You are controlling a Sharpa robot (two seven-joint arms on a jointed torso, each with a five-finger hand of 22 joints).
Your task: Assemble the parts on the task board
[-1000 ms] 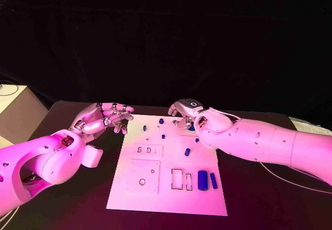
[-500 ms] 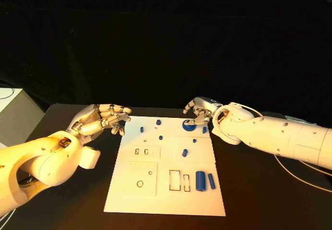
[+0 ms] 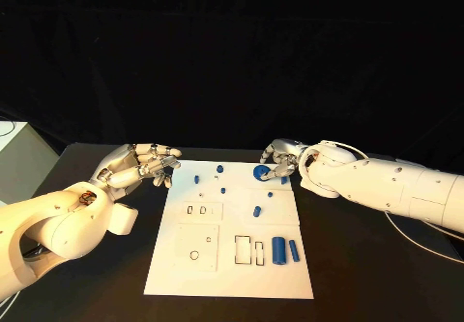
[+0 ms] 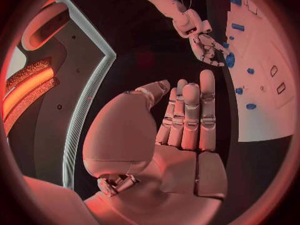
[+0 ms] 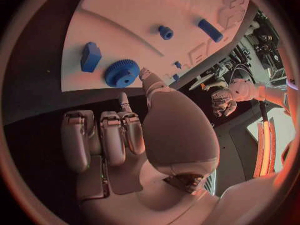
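Since a second ago, the right hand [image 3: 278,161] has been drawn back from over the far end of the task board [image 3: 218,268] toward the board's far right corner, and the blue gear [image 3: 262,172] it was covering is now exposed. The left hand [image 3: 143,165] has stayed just off the board's far left corner, over the black tabletop [image 3: 367,268].

The right hand is seen hovering just beyond the gear, its fingers curled inward with nothing held; in the right wrist view the fingers [image 5: 103,135] lie folded together short of the gear [image 5: 121,73], and a small blue block [image 5: 90,56] rests on the board just beside it. Whether a fingertip touches the gear cannot be told.

The left hand is empty; in the left wrist view its fingers [image 4: 190,116] are held straight and side by side, with the thumb set apart from them.

On the board, small blue pegs [image 3: 196,179] are found at the far end, and a further blue piece [image 3: 257,212] lies near the middle. A large blue cylinder [image 3: 278,250] and a thinner blue bar [image 3: 293,250] lie side by side near the right edge, next to two rectangular slots [image 3: 251,251]. A round hole [image 3: 195,255] is seen in a raised plate toward the left.
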